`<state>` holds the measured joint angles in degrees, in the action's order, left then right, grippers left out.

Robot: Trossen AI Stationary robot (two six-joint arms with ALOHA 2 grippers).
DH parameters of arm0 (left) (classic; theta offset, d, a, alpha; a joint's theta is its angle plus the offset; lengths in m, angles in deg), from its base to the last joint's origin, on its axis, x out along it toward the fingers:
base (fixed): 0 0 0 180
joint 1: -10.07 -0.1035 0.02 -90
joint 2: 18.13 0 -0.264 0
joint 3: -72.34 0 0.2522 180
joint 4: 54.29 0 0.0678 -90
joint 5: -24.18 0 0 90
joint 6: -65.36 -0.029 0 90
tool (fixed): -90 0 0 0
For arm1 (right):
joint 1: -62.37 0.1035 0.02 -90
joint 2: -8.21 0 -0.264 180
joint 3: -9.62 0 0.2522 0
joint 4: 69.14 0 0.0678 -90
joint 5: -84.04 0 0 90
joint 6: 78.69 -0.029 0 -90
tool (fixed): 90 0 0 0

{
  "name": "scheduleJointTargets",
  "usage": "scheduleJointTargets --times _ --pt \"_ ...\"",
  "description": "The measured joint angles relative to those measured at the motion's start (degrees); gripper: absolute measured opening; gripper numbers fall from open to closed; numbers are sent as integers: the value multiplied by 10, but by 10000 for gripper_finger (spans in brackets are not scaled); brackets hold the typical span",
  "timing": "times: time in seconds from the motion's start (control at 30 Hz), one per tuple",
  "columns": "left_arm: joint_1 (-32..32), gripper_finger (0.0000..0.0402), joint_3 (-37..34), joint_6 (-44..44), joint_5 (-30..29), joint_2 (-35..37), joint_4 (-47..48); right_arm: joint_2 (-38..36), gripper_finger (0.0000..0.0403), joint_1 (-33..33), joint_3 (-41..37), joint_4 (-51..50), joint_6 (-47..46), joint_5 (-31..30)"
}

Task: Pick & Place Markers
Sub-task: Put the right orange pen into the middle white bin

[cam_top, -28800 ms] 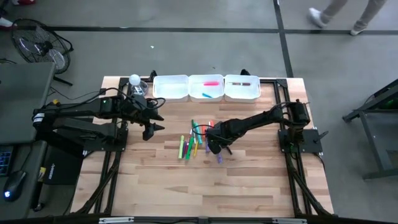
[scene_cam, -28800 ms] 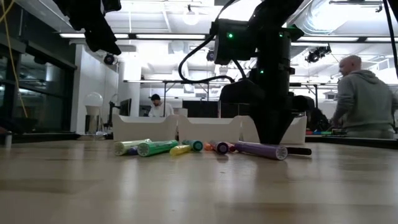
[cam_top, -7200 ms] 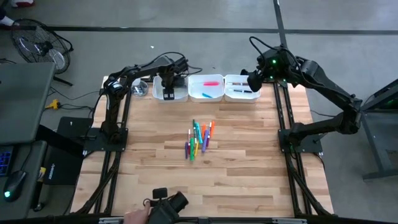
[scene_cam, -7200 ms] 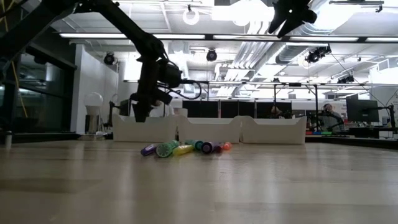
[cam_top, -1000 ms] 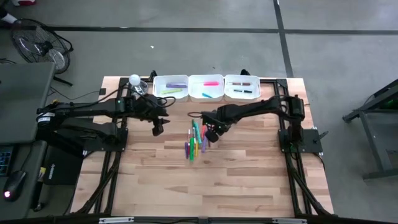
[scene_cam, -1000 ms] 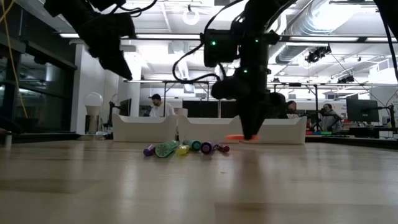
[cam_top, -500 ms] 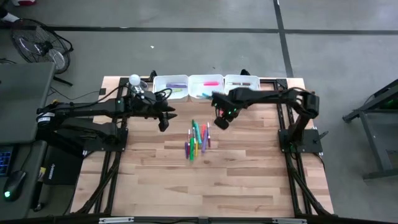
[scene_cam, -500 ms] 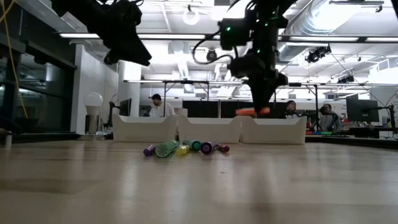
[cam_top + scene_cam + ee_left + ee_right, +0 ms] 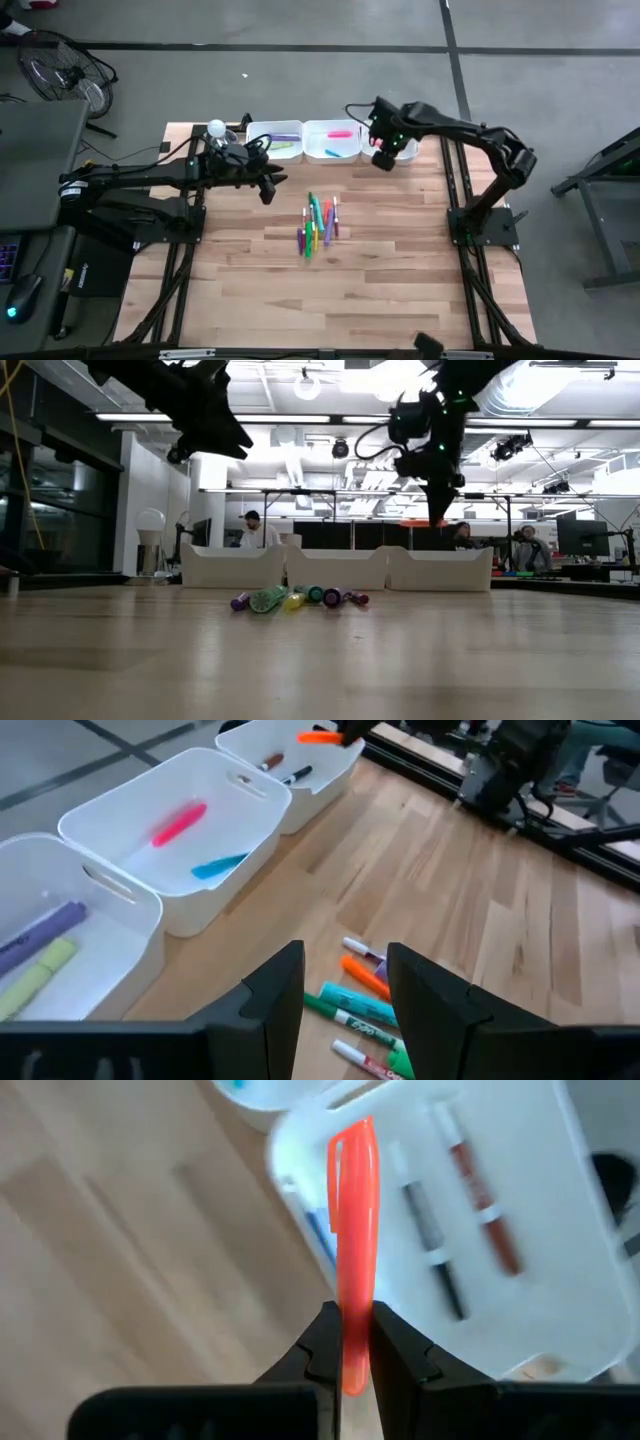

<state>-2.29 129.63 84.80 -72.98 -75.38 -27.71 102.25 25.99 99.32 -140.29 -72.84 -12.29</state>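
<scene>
1. Gripping an orange pen-like marker [image 9: 354, 1240], the right hand [image 9: 383, 158] is seen pinched shut on it, raised above the right-most white rectangular plastic tray [image 9: 404, 152] at the far edge of the light wooden surface [image 9: 400, 280].
2. In the right wrist view, that tray is shown with a brown-red marker [image 9: 482, 1198] and a black-and-grey marker [image 9: 430, 1240] lying inside, below the orange one.
3. The orange marker is also seen in the low view, held level above the tray row.
4. The left hand [image 9: 267, 186] is held in the air near the left tray [image 9: 252, 150], fingers [image 9: 275, 990] partly apart, nothing seen between them.
5. The middle tray [image 9: 90, 825] is seen to contain a pink marker [image 9: 178, 823] and a blue marker [image 9: 220, 868].
6. The left tray is seen to contain a purple marker [image 9: 40, 932] and a yellow-green marker [image 9: 35, 975].
7. A loose cluster of markers [image 9: 318, 220] in green, orange, pink, purple and yellow is left lying mid-surface, well apart from the trays.
8. People [image 9: 250, 530] are seen in the room behind, in the low view.
</scene>
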Motion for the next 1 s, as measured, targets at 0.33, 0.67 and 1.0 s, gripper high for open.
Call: scheduleJointTargets --times 0.33,0.67,1.0 --pt "0 143 0 36 -14 0 2 0 26 -106 0 58 221 37" --pt "0 143 0 50 -14 0 2 0 24 -124 0 79 236 68" --pt "0 143 0 51 -15 0 7 36 24 -27 1 239 228 136"
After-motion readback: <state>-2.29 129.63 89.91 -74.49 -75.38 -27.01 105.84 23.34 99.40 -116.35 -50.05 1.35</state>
